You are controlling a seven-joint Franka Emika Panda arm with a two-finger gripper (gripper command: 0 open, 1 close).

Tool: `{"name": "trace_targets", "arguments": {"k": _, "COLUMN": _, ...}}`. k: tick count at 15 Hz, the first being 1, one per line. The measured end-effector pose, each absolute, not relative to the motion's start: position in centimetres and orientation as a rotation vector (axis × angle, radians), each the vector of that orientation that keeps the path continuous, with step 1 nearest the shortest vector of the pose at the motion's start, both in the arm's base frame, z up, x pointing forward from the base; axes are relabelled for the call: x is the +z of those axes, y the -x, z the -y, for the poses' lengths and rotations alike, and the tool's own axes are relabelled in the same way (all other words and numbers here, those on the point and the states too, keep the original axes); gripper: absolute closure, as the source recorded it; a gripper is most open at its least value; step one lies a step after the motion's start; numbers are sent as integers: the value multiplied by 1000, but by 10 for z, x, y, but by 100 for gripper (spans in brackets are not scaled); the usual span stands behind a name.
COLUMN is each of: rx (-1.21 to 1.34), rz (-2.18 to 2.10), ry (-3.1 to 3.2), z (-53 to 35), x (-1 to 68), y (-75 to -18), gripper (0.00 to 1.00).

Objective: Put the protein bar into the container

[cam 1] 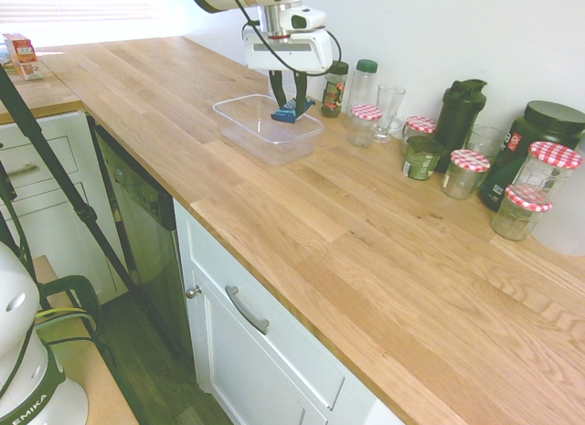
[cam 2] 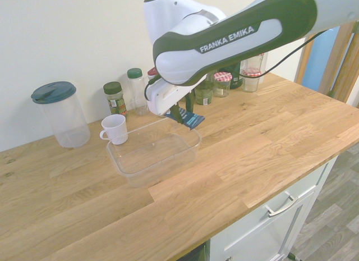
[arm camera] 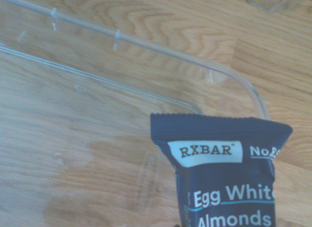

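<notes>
Gripper: we see the gripper (cam 1: pixel 293 106) clamping the protein bar (cam 2: pixel 189 120) above the container (cam 2: pixel 126 164) rim.
Advice: we'd centre it inward, then release low.

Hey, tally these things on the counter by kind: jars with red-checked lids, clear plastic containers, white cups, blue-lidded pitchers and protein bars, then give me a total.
Red-checked-lid jars: 5
Clear plastic container: 1
White cup: 1
Blue-lidded pitcher: 1
Protein bar: 1
Total: 9
</notes>
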State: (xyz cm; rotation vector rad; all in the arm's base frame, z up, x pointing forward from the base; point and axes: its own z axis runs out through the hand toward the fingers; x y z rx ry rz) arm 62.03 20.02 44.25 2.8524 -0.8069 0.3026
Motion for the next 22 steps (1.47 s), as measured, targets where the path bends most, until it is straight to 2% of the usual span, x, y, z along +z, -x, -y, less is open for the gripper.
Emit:
{"name": "trace_targets", "arguments": {"k": 8, "rx": 265, "rz": 784, "ry": -2842, "z": -227, "x": 400, "y": -652, "gripper": 100}}
{"name": "trace_targets", "arguments": {"k": 9, "rx": 264, "rz": 788, "ry": -2839, "z": -227, "x": 398, "y": -655, "gripper": 0}}
{"name": "trace_targets", "arguments": {"k": 22, "rx": 252, "rz": 803, "ry": -2824, "z": -229, "x": 393, "y": -669, "gripper": 0}}
